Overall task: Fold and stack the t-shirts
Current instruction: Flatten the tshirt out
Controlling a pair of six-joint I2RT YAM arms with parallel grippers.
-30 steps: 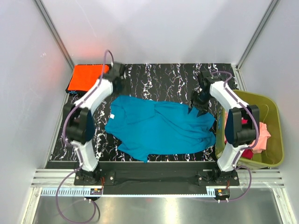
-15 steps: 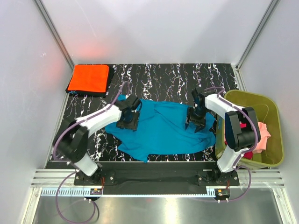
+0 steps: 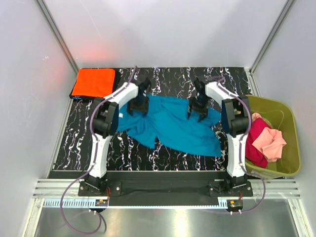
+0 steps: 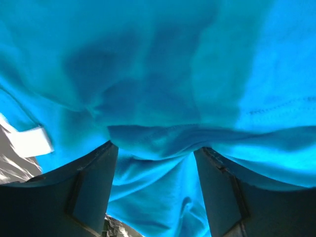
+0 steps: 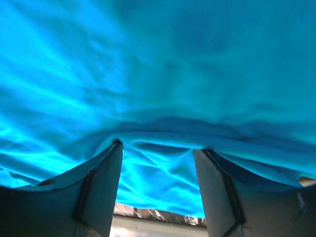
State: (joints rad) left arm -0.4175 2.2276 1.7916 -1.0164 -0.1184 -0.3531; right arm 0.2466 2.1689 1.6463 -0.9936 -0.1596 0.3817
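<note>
A teal-blue t-shirt (image 3: 170, 126) lies spread and rumpled across the middle of the black marbled table (image 3: 168, 81). My left gripper (image 3: 138, 106) sits on its back left edge, and my right gripper (image 3: 197, 109) on its back right edge. In the left wrist view, the left gripper (image 4: 155, 146) has its jaws wide apart, with a loose fold of teal cloth (image 4: 163, 89) between and over the tips. The right gripper (image 5: 159, 146) is just as wide, with teal cloth (image 5: 158, 74) draped across its tips. An orange t-shirt (image 3: 94, 83) lies folded at the back left corner.
An olive-green bin (image 3: 292, 148) stands off the table's right side. It holds a pink shirt (image 3: 270, 143) and a magenta-red one (image 3: 254, 143). Grey walls close in the back and both sides. A metal rail (image 3: 158, 190) runs along the near edge behind the arm bases.
Both grippers moved from mid-shirt toward the back of the table, and the teal shirt shifted back with them. The right arm stretched out, uncovering the bin's contents. The right jaws widened.
</note>
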